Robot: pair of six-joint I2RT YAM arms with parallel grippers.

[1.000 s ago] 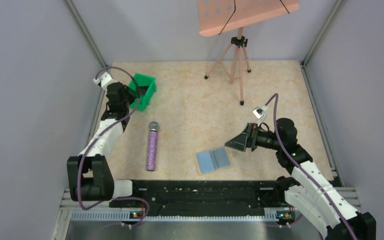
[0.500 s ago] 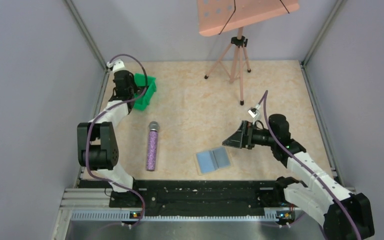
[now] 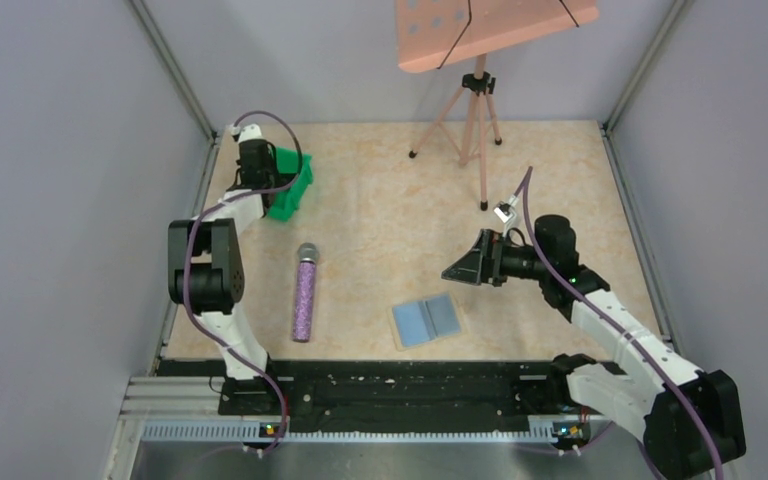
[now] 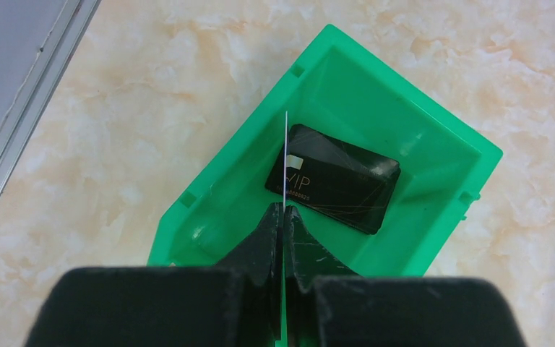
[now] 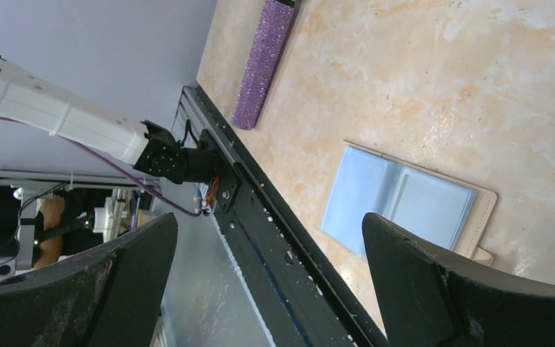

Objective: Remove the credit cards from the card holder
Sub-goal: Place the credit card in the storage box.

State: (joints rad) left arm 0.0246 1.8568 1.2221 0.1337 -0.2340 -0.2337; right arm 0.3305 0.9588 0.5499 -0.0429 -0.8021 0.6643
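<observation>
The top external camera looks down from high above and behind the arm bases, far enough off to hold the whole table [image 3: 390, 190] and both arms. The left wrist camera sits just behind the left gripper [image 4: 283, 214] and faces down along its closed fingers, close over the green bin [image 4: 213, 184] beneath the tips, so the thin card [image 4: 286, 155] pinched there shows edge-on. The right wrist camera, rolled sideways and farther up, looks between the spread fingers of the right gripper [image 5: 269, 224] at the card holder [image 5: 397, 210] below the tips; the top view shares both green bin and card holder.
</observation>
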